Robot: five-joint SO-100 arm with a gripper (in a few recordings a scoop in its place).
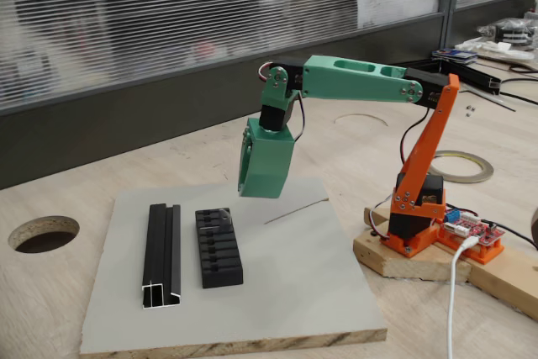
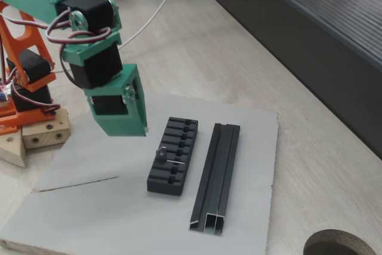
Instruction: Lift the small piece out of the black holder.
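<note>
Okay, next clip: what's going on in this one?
A green and orange arm hangs its gripper above a grey board, near the far end of the black holder. The small piece sits in one of the holder's slots, untouched. A black channel rail lies beside the holder, and a thin cut runs into the board from its edge. The jaws are shut.
</note>
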